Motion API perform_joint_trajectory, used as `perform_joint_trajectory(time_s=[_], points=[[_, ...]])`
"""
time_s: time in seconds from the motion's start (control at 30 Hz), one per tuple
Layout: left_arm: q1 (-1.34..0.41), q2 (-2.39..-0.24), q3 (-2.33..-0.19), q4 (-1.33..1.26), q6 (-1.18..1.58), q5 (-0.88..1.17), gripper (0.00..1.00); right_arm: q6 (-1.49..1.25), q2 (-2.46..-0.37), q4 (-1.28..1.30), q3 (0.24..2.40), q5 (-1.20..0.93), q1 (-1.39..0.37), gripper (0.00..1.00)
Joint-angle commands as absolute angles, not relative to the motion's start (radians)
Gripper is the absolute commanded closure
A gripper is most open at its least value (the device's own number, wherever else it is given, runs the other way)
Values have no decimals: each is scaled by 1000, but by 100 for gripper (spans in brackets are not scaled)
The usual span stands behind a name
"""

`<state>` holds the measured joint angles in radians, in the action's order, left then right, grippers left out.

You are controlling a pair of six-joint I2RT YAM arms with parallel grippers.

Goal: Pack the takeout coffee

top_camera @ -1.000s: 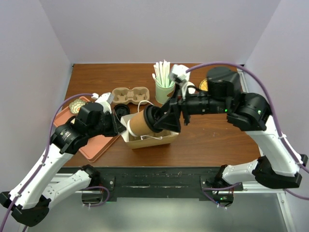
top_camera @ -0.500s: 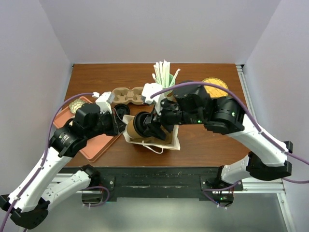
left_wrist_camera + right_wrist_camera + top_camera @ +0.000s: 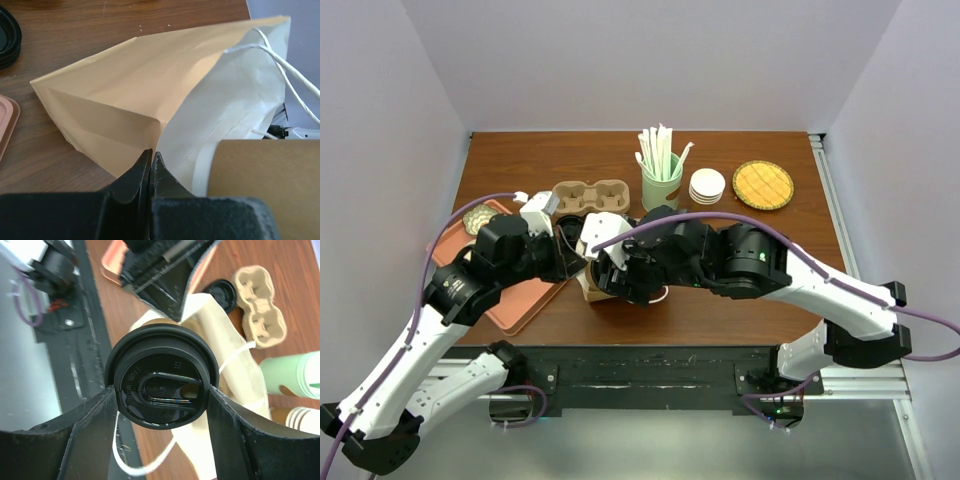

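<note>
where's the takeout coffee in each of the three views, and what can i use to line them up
top external: the takeout coffee is centre-left, mostly hidden under the right arm.
left wrist: only its brown paper wall shows, at the lower right.
right wrist: it is dead centre, with the black lid facing the camera.
shared landmark: the stack of black lids.

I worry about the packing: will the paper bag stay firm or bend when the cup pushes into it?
Probably floppy: the paper bag is thin, with creased walls. It is likely light and may slide, so the left gripper pinching its edge helps. The takeout coffee looks stiffer.
</note>
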<state>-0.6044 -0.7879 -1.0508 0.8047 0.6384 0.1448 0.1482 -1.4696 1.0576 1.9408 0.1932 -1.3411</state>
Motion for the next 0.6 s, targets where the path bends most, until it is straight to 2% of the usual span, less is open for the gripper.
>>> perform_joint_trajectory(time_s=[0.0, 0.57], points=[[-607, -785, -1057, 738, 607, 192, 100, 199, -1489, 1052, 1927, 284, -1341, 60], [-607, -801, -1045, 627, 433, 327, 100, 356, -1506, 1054, 1864, 330, -1344, 59]])
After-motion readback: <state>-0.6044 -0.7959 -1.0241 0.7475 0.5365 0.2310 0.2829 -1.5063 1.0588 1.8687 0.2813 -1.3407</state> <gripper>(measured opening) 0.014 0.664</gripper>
